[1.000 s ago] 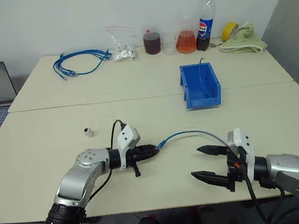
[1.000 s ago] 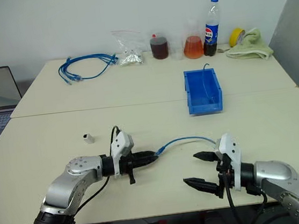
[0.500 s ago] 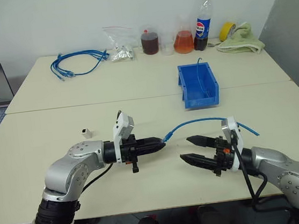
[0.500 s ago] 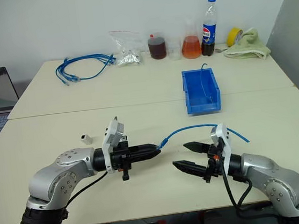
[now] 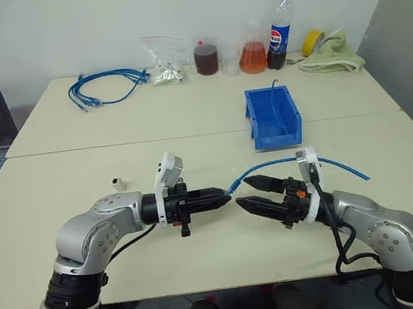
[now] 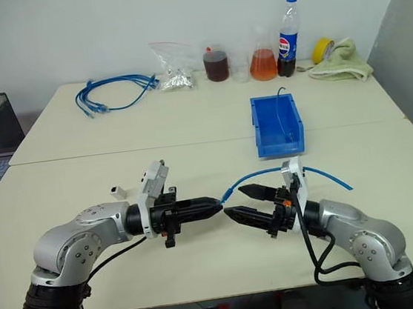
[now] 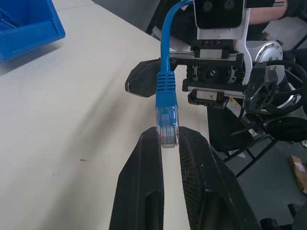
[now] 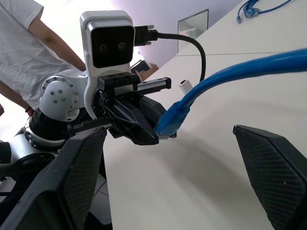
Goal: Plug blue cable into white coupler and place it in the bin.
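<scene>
The bin [image 5: 274,117] sat far back on the table, unused. The left gripper [image 5: 225,196] pinched the blue cable [image 5: 289,162] by its plug; the right gripper [image 5: 254,194] gaped wide beside it. The white coupler [image 5: 120,183] lay untouched, so plugging and binning remained.

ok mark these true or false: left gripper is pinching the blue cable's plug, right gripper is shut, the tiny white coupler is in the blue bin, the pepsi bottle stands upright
1. The left gripper pinches the clear plug of the thin blue cable. True.
2. The right gripper is shut. False: its jaws stand wide open, holding nothing.
3. The tiny white plastic coupler is in the open blue plastic bin. False: it lies on the table, away from the bin.
4. The cola bottle with the blue cap stands upright. True.
</scene>
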Robot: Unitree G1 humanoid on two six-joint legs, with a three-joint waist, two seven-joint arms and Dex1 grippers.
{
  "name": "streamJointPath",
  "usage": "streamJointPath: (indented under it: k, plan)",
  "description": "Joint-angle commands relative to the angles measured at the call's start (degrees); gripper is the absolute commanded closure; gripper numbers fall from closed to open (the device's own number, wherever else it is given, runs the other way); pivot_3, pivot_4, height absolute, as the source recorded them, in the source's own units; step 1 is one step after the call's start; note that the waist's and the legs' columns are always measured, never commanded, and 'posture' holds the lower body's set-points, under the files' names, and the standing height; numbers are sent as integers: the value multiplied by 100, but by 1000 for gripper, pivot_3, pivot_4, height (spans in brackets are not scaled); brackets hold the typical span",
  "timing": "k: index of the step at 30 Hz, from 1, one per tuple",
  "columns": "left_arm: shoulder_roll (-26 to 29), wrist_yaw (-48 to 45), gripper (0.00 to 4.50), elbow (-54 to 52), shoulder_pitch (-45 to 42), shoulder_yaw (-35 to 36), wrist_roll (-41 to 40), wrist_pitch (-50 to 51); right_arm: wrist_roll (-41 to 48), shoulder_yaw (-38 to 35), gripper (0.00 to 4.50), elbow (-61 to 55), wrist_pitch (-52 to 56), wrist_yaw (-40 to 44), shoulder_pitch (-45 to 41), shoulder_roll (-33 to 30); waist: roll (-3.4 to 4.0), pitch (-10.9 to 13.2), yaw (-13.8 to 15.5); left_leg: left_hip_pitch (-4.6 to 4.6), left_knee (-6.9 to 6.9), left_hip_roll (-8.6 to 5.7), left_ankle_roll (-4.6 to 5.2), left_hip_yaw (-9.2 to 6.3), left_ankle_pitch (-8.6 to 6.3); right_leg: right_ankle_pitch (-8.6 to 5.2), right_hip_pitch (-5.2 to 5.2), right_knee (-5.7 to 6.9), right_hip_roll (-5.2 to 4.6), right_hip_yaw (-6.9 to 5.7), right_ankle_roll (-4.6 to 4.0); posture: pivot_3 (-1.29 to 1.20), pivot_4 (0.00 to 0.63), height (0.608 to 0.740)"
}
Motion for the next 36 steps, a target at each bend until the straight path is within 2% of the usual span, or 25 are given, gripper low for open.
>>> streamJointPath:
  k: [1, 13, 19, 23, 31, 33, 36]
  plan:
    - [64, -73, 4285, -226, -44, 82, -137, -32, 134, 4, 0, -37, -17, 49, -126, 31, 0, 0, 0, 0, 0, 0, 0, 0, 0, 0, -1, 0, 0, 0, 0, 0, 150, 740]
    - [56, -111, 4285, -315, -19, 53, -222, -15, 283, 64, 0, 213, 74, 189, -369, 82, 0, 0, -1, -1, -2, 0, 0, 2, 0, 0, -3, 0, 0, 1, 0, 0, 150, 740]
    - [94, -86, 4285, -355, -18, 65, -308, 39, 299, 64, 1235, 281, 89, 230, -435, 131, 0, 0, -1, -2, -2, 0, 0, 2, 0, 0, -4, 0, 0, 2, 0, 0, 150, 740]
    - [94, -52, 4285, -377, -40, 63, -366, 99, 328, 64, 2319, 290, 117, 257, -442, 128, 0, 0, -1, -3, -2, 0, 0, 0, 0, 0, -5, 0, 0, 2, 0, 0, 150, 740]
    - [217, -178, 4285, -372, -26, -43, -272, 84, 395, 4, 4076, 256, 178, 283, -413, 74, 0, 0, -1, -3, -3, 1, 0, 1, 0, 0, -6, 0, 0, 3, 0, 0, 150, 740]
    - [247, -223, 4285, -360, -13, -61, -237, 43, 424, -3, 4348, 248, 200, 291, -405, 49, 1, 0, -2, -4, -3, 0, 0, 2, 0, 0, -7, 0, 0, 2, 0, 0, 150, 740]
    - [267, -278, 4285, -348, 0, -89, -190, -27, 461, -9, 4373, 242, 221, 292, -401, 32, 1, 1, -1, -4, -3, 0, 0, 1, 0, 0, -7, 0, 0, 2, 0, 0, 150, 740]
